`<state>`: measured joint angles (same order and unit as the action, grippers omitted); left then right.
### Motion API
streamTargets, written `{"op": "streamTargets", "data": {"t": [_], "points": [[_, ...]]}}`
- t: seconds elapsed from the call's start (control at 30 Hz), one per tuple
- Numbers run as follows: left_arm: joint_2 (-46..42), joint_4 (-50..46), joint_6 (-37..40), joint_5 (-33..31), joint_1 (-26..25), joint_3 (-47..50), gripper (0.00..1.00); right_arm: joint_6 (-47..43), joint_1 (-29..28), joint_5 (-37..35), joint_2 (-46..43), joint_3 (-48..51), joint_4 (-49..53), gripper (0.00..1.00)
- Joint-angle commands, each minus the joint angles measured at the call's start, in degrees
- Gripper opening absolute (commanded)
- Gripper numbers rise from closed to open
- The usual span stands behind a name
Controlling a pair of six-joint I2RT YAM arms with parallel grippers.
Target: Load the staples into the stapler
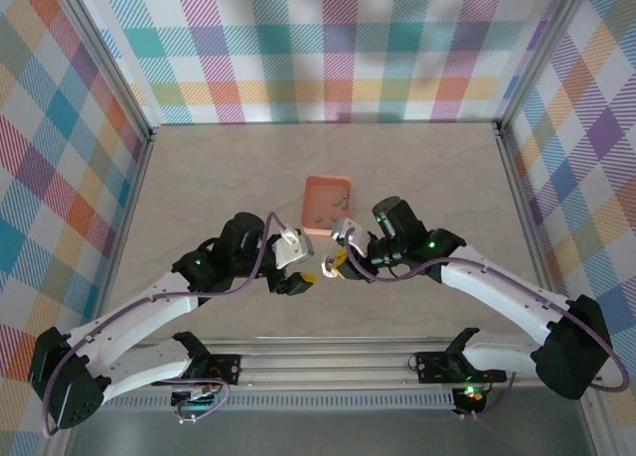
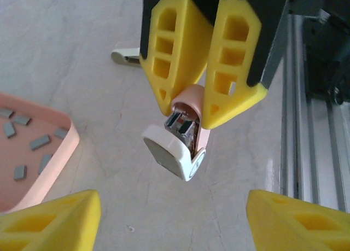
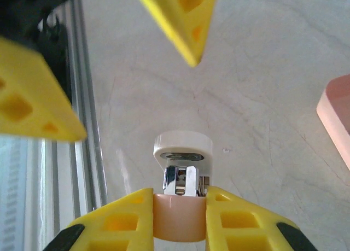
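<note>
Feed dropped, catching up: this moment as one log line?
right gripper: shut on stapler | stapler: white part hinged open, metal channel showing | left gripper: open, empty | staples: loose in salmon-orange tray

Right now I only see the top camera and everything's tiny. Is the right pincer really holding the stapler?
Observer: Yes. Its wrist camera shows the right pincer shut on the stapler by its pink end.
Operator: Is the stapler open?
Observer: A shiny metal part shows between the pink end and the white part.
Operator: And the other pincer?
Observer: The left pincer is open and empty, fingers wide apart, with the stapler in front of it.
</note>
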<state>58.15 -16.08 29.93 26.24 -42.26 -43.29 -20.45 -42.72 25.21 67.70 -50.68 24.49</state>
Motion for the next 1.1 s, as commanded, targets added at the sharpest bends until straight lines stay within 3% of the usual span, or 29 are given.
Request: {"op": "streamTargets", "data": {"t": [0.0,0.2,0.53,0.87,1.07], "points": [[1.8,-6.4,11.0,6.9,0.0,-3.4,0.63,-13.8,-0.2,2.9,0.3,-3.2,6.5,0.07],[6.0,-9.0,15.0,8.9,-0.1,-6.7,0.6,-15.7,-1.2,4.9,2.0,-4.4,6.1,0.06],[8.8,-6.5,14.0,9.4,-0.3,-7.9,0.57,-16.1,-2.4,6.2,3.5,-5.4,4.7,0.05],[10.9,-7.0,14.6,11.2,-0.4,-8.6,0.41,-15.1,-2.4,5.8,3.3,-5.7,3.5,0.05],[11.9,-6.7,14.6,11.1,-0.4,-8.8,0.42,-15.2,-2.4,6.0,2.7,-5.4,3.0,0.05]]}}
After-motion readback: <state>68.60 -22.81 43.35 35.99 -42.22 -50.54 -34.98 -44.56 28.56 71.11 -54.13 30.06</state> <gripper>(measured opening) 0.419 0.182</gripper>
